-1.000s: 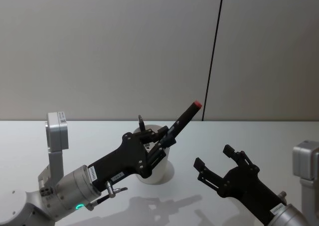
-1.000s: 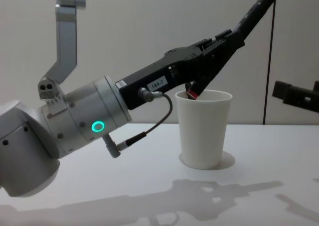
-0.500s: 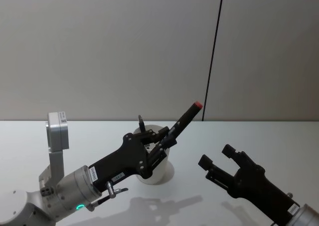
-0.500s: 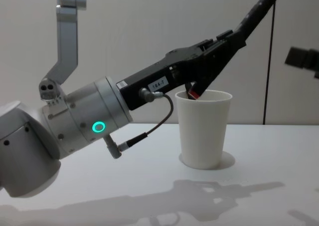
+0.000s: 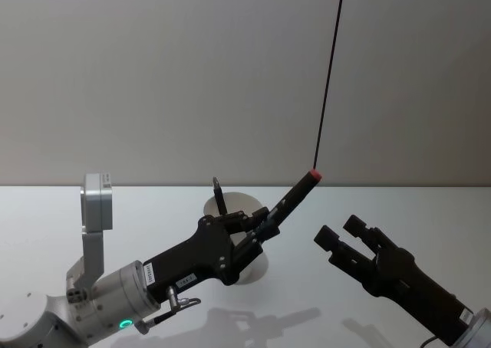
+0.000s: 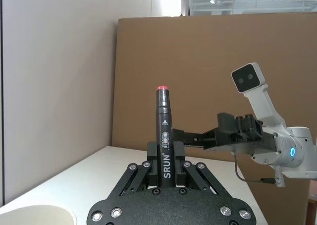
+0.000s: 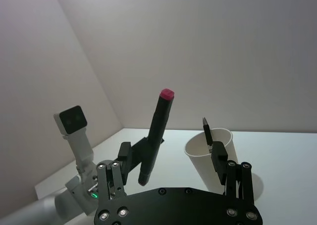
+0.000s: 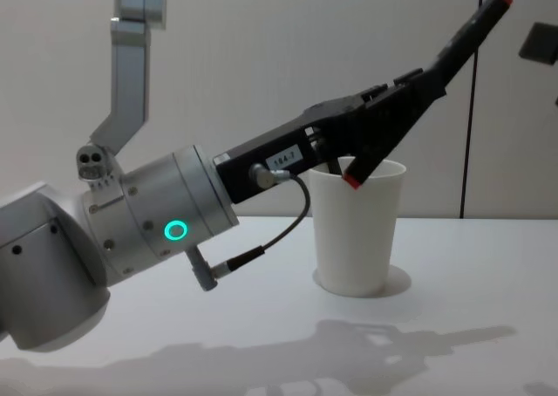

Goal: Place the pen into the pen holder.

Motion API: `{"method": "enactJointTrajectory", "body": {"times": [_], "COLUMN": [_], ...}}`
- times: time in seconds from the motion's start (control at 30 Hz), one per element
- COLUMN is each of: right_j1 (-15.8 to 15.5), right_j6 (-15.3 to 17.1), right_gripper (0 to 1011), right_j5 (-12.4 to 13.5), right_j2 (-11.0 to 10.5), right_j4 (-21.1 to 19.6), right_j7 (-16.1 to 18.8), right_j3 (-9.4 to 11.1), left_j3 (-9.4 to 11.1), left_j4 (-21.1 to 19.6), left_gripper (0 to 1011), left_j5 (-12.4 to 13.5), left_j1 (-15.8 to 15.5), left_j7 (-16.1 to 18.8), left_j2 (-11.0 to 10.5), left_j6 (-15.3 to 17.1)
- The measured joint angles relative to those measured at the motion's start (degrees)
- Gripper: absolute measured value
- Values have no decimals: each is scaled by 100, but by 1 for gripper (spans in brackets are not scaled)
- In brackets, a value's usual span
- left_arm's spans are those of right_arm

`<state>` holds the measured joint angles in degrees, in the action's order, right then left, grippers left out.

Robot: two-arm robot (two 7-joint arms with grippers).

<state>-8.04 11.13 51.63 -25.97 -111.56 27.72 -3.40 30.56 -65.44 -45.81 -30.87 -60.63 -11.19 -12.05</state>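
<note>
My left gripper is shut on the pen, a black marker with red ends, tilted up and to the right. The pen holder, a white paper cup, stands upright just behind that gripper. From the chest, the pen slants steeply and its lower red end shows in front of the pen holder's rim. The left wrist view has the pen clamped between the fingers, cup rim below. My right gripper hangs open to the right of the cup, holding nothing.
The white table runs up to a plain grey wall with a thin dark vertical seam. From the right wrist, the pen and cup stand side by side. A brown board stands behind the right arm.
My left gripper has barely moved with the pen; its lower end is still at the cup's rim. The right gripper has risen.
</note>
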Motion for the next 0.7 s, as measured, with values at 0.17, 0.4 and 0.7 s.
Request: {"method": "enactJointTrajectory", "body": {"times": [0.17,0.4,0.7], "right_j1": [-11,-17,-14], "right_j6": [46,70,65], "right_gripper": [1001,1001,1001], "right_j5": [112,202,231], "right_j2": [-9,-21,-23], "right_j4": [-37,-76,-98], "right_j7": [5,-21,-113], "right_j3": [6,-2,-40], "left_j3": [37,69,82], "left_j4": [11,19,-41], "left_gripper": [182,182,182], "left_j5": [-32,-58,8], "left_j1": [-15,-25,-6], "left_j7": [-31,-47,125], "left_j2": [-15,-34,-86], "left_j6": [84,135,62]}}
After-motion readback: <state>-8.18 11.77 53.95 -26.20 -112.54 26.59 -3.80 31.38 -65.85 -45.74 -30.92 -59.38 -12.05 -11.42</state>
